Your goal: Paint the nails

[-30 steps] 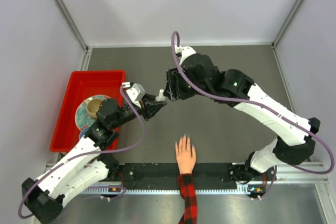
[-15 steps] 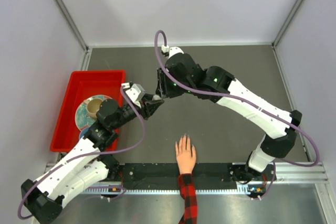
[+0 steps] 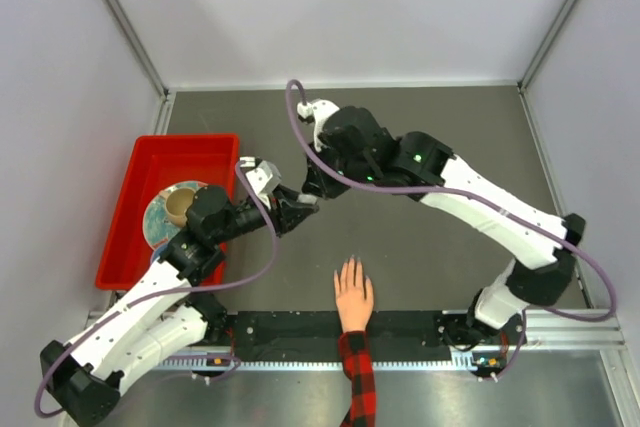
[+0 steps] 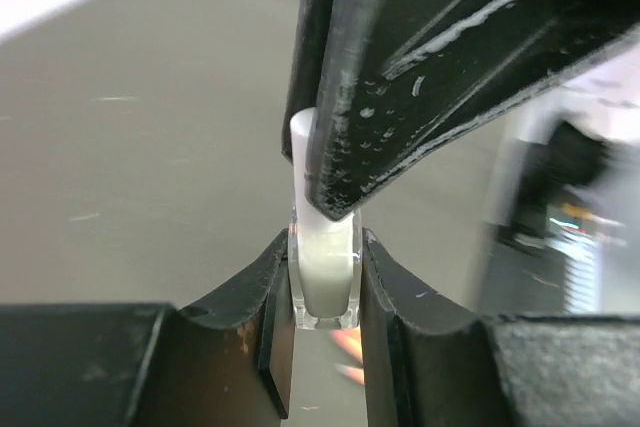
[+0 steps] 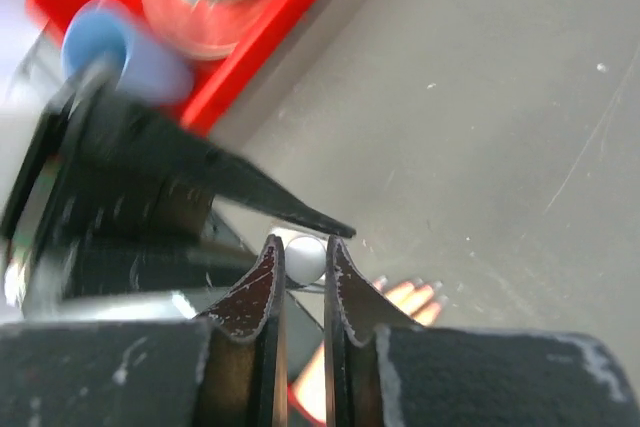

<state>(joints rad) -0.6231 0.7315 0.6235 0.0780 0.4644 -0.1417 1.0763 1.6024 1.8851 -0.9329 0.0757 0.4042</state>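
Observation:
A light-skinned hand (image 3: pixel 353 297) in a red-and-black plaid sleeve lies flat on the table near the front edge, fingers spread and pointing away. Its nails (image 5: pixel 418 283) show as pale tips in the right wrist view. My left gripper (image 3: pixel 300 210) is shut on a small clear glass bottle (image 4: pixel 325 277) of white polish, held above the table left of the hand. My right gripper (image 5: pixel 303 257) comes down on the bottle from above, its jaws shut on the bottle's white cap (image 5: pixel 305 259). In the top view the bottle shows as a pale piece at the left gripper's fingertips.
A red bin (image 3: pixel 190 152) at the left holds a patterned plate, a tan cup and a blue cup (image 5: pixel 120 52). A black rail (image 3: pixel 420 332) runs along the front edge beside the sleeve. Grey walls enclose the table.
My right arm has swung left and down to the bottle, and its jaws have closed on the cap. The left gripper has kept its hold; the hand has stayed still.

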